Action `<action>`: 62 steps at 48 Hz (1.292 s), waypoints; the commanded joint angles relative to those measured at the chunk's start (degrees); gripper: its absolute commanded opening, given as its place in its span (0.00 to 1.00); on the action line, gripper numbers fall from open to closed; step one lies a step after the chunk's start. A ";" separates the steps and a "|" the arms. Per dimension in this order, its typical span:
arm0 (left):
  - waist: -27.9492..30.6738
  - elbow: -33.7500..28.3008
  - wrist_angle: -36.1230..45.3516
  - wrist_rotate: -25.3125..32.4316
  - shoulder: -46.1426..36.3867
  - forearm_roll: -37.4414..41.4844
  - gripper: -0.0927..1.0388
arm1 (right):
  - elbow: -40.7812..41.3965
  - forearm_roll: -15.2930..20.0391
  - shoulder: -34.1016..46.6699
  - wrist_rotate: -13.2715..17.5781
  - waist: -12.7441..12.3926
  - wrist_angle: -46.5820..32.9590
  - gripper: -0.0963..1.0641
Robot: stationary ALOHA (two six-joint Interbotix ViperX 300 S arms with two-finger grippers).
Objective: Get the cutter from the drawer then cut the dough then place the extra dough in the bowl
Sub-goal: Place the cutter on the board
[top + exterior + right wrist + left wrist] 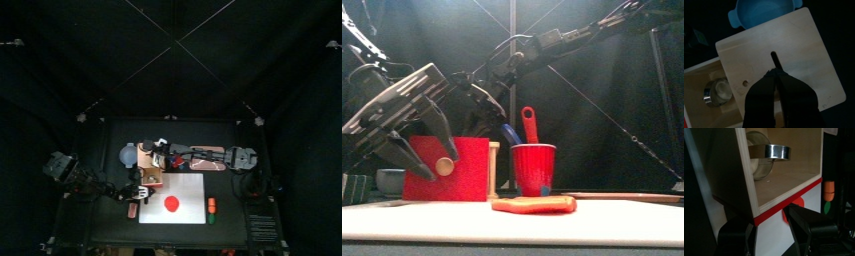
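Cutter (774, 150) lies in the open drawer (784, 183), untouched. The left pincer (769, 223) stands just before the drawer's red front (462, 170), its jaws apart and nothing held between them. The front's lower edge runs just past their tips.

The right pincer (775, 75) is narrowed to a point, jaws together and empty, over the top of the box (794, 50). Its tips are at one end of the slot, and I cannot tell whether they press on the wood.

The blue bowl (764, 12) sits just left of the box. The box stands at the left back corner of the board (187, 215). The red dough (174, 205) lies flat at the board's middle. The cup (533, 168), holding two knives, stands behind the dough.
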 commanded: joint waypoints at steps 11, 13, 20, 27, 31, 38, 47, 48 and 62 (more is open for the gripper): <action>-0.18 -0.79 -0.62 0.88 -3.52 3.69 0.77 | -0.44 -0.26 -1.76 -0.44 -0.09 -0.26 0.10; -0.44 -0.35 -1.32 0.88 -4.39 5.54 0.77 | -0.35 -0.09 -2.20 -0.62 -0.09 -0.44 0.10; -1.49 1.41 -3.25 0.44 -6.68 9.40 0.77 | -0.35 0.35 -3.34 -0.62 0.18 -2.02 0.10; -2.37 4.22 -3.60 0.44 -9.93 9.58 0.77 | -0.35 0.53 -4.31 -0.53 0.62 -2.90 0.10; -2.99 5.63 -3.78 0.70 -12.22 9.84 0.76 | -0.26 0.53 -5.10 -0.79 1.05 -2.90 0.10; -3.43 8.09 -4.13 0.97 -17.05 13.54 0.76 | -0.09 -0.35 -8.00 -1.58 2.37 -3.34 0.11; -3.25 10.46 -4.57 0.97 -22.41 23.20 0.76 | 4.13 -0.26 -13.27 -2.81 4.48 -4.31 0.12; -3.16 10.81 -4.75 0.97 -22.94 24.26 0.76 | 4.92 -0.53 -13.89 -2.90 4.83 -4.75 0.12; 1.58 18.46 -8.26 0.97 -27.33 39.29 0.76 | 21.36 -0.35 -22.41 -1.41 9.32 -20.13 0.33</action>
